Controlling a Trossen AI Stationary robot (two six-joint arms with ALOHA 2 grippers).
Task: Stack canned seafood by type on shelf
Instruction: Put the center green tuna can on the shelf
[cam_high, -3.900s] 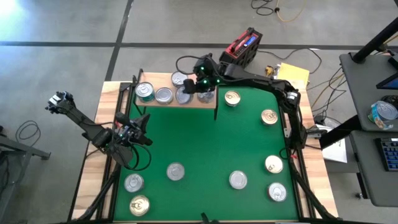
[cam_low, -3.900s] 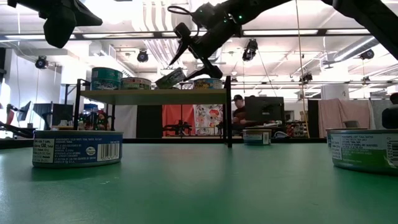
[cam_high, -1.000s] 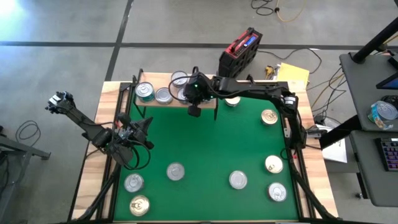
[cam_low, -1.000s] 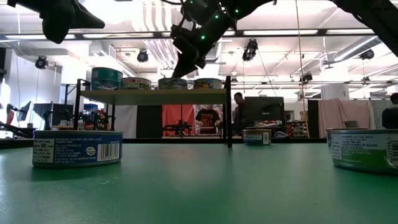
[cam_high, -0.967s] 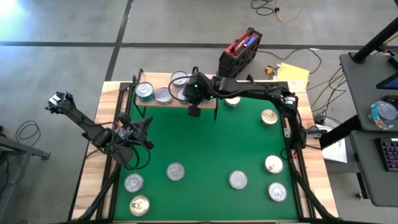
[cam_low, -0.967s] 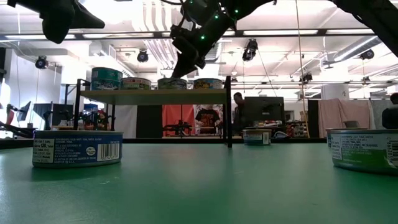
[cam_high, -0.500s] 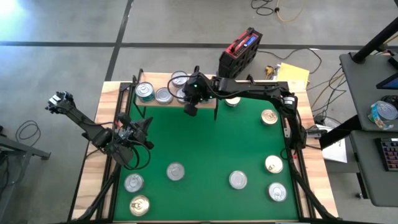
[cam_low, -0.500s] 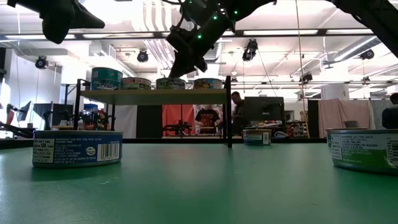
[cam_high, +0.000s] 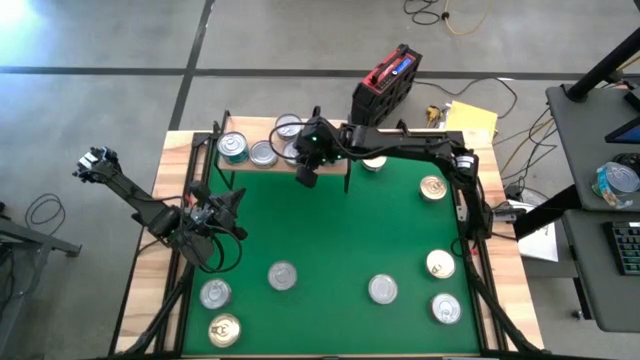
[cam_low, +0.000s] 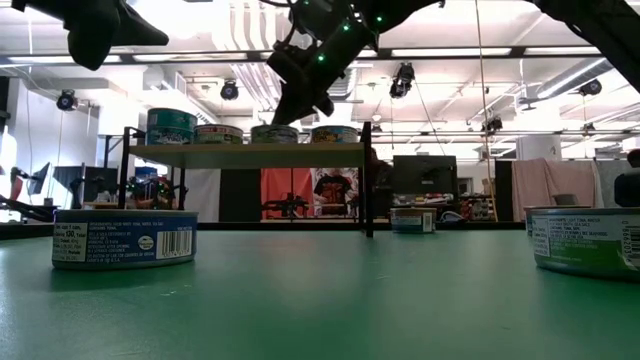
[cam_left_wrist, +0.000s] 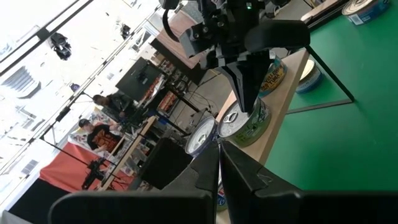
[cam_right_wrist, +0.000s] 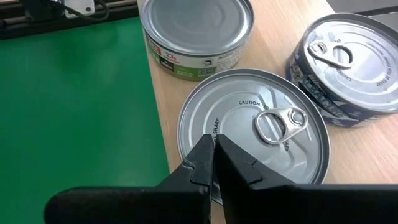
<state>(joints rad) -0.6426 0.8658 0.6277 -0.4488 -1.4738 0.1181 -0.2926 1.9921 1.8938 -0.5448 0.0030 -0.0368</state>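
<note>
**Shelf partly filled, most tins still on the mat**

Four or five tins can be made out on the shelf (cam_high: 285, 160), side by side, except for two stacked at the left end. The right pincer (cam_high: 306, 176), fingers pressed together and holding nothing, hovers just above a silver-topped tin (cam_right_wrist: 252, 134) near the shelf's front edge. About eight more tins (cam_high: 383, 289) lie scattered on the green mat (cam_high: 330, 240). The left pincer (cam_high: 222, 212), also closed and empty, waits at the mat's left edge. Judged from this, well under half is done.
</note>
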